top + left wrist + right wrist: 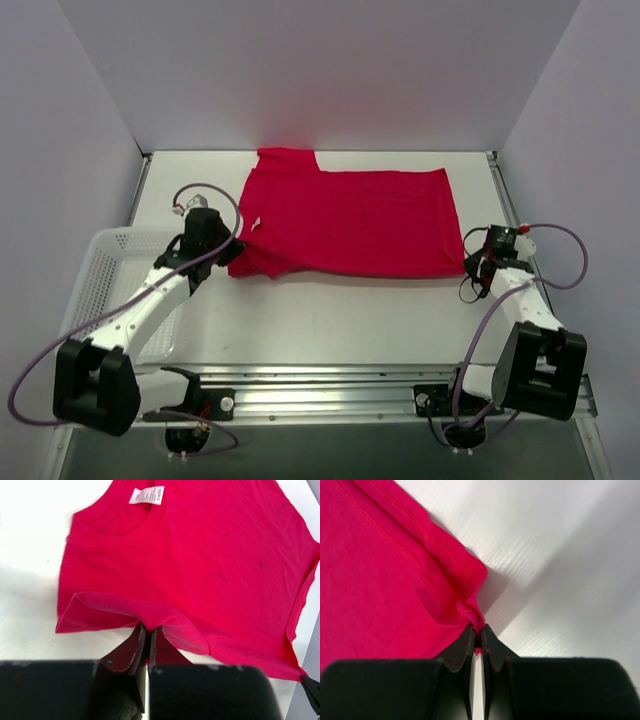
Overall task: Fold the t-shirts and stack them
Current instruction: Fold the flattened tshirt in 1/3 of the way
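A bright red t-shirt [350, 220] lies spread on the white table, neck to the left, hem to the right. Its white neck tag [147, 495] shows inside the collar. My left gripper [228, 255] is shut on the near sleeve edge of the t-shirt [190, 565], with the cloth lifted and folded over the fingertips [137, 640]. My right gripper [470, 262] is shut on the near hem corner of the t-shirt [380, 575], and the cloth bunches between its fingertips [492, 640].
A white mesh basket [100, 270] stands at the left under the left arm. Grey walls close in the table at the back and both sides. A metal rail [330, 385] runs along the near edge.
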Robot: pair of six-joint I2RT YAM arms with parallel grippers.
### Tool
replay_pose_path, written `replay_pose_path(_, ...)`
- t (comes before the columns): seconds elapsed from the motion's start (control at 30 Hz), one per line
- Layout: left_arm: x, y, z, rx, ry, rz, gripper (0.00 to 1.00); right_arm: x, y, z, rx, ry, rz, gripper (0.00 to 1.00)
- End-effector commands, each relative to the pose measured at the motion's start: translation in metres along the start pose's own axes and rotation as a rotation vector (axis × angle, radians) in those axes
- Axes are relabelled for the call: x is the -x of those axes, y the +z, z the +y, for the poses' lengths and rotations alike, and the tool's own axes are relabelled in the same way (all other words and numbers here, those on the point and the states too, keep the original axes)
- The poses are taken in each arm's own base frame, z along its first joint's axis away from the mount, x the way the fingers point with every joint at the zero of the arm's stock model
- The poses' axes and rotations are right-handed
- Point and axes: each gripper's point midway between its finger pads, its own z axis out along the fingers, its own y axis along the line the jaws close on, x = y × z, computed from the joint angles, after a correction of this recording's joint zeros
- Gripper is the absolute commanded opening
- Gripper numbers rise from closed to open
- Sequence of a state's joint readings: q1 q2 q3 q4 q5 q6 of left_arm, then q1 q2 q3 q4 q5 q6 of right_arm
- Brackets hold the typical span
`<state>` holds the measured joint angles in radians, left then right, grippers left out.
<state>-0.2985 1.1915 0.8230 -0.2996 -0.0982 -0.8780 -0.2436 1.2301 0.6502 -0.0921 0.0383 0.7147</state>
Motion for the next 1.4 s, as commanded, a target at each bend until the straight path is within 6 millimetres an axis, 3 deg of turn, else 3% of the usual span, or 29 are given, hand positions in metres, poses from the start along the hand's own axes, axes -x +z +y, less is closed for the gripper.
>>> replay_pose_path(0.0,0.018,0.019,-0.031,-0.083,-0.002,0.003,0.02,0.021,0.005,0.018,0.029,0.04,-0.026,0.0)
replay_pose_path(0.1,0.032,0.033,-0.042,-0.1,-0.015,-0.002,0.02,0.027,0.007,0.023,0.028,0.053,-0.033,0.0)
replay_pose_path(0.17,0.026,0.049,-0.043,-0.104,-0.009,0.053,0.02,0.033,0.007,0.026,0.018,0.069,-0.047,0.0)
replay_pose_path(0.2,0.034,0.053,-0.051,-0.121,-0.01,0.049,0.02,0.036,0.008,0.025,0.009,0.072,-0.055,0.0)
replay_pose_path(0.3,0.033,0.08,-0.052,-0.122,-0.006,0.112,0.02,0.042,0.013,0.028,-0.01,0.084,-0.062,0.0)
replay_pose_path(0.43,0.035,0.1,-0.065,-0.155,0.006,0.177,0.02,0.05,0.023,0.035,-0.02,0.106,-0.066,0.0)
replay_pose_path(0.5,0.033,0.109,-0.067,-0.163,0.009,0.212,0.02,0.054,0.032,0.04,-0.032,0.114,-0.062,0.0)
replay_pose_path(0.63,0.054,0.116,-0.082,-0.186,0.031,0.21,0.02,0.059,0.048,0.047,-0.049,0.131,-0.052,0.0)
replay_pose_path(0.7,0.055,0.123,-0.08,-0.172,0.036,0.234,0.02,0.059,0.058,0.053,-0.054,0.138,-0.04,0.0)
replay_pose_path(0.73,0.067,0.123,-0.086,-0.189,0.043,0.215,0.02,0.064,0.06,0.061,-0.044,0.138,-0.05,0.0)
replay_pose_path(0.77,0.07,0.125,-0.087,-0.192,0.043,0.218,0.02,0.058,0.064,0.06,-0.053,0.137,-0.035,0.0)
replay_pose_path(1.0,0.072,0.153,-0.065,-0.142,0.016,0.264,0.02,0.047,0.091,0.087,-0.067,0.104,-0.004,0.0)
replay_pose_path(1.23,0.071,0.169,-0.044,-0.118,-0.005,0.284,0.02,0.049,0.091,0.118,-0.05,0.069,-0.024,0.0)
replay_pose_path(1.37,0.071,0.174,-0.04,-0.115,-0.008,0.293,0.02,0.051,0.091,0.125,-0.064,0.058,-0.05,0.0)
